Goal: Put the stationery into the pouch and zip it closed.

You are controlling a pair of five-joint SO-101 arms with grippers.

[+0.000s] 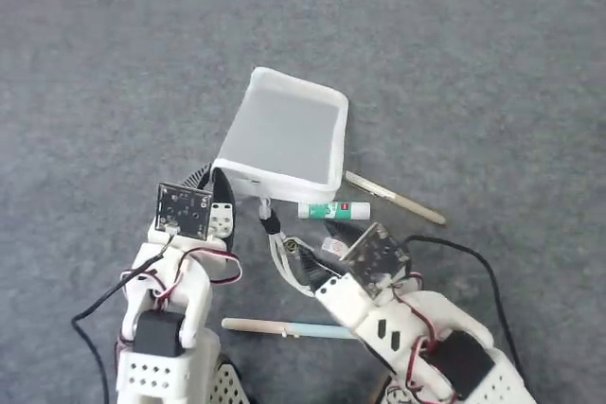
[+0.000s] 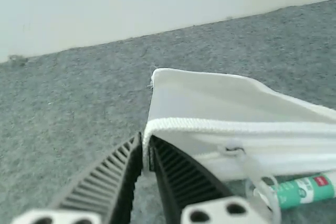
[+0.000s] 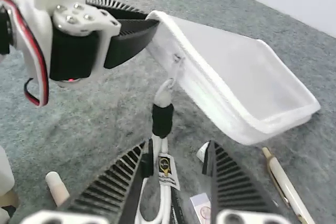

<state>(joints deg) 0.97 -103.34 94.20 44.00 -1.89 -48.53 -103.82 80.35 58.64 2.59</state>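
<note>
Left gripper [image 2: 145,142] clamped on pouch [image 1: 284,134], right gripper [image 3: 177,148] released over the pull cord [image 3: 163,119]. All 3 items are outside.
Left pinches the pouch's near edge and holds that end tilted up off the carpet [image 1: 492,92]. Right's jaws straddle the cord, which hugs 1 jaw (off-centre). Glue stick [image 1: 333,210] sits just beside the pouch, pen [image 1: 393,198] near it, pencil [image 1: 284,328] between the arms. Risks: an off-centre pinch slips off the cord, or a tug strips the thin edge from left's grip.
</note>
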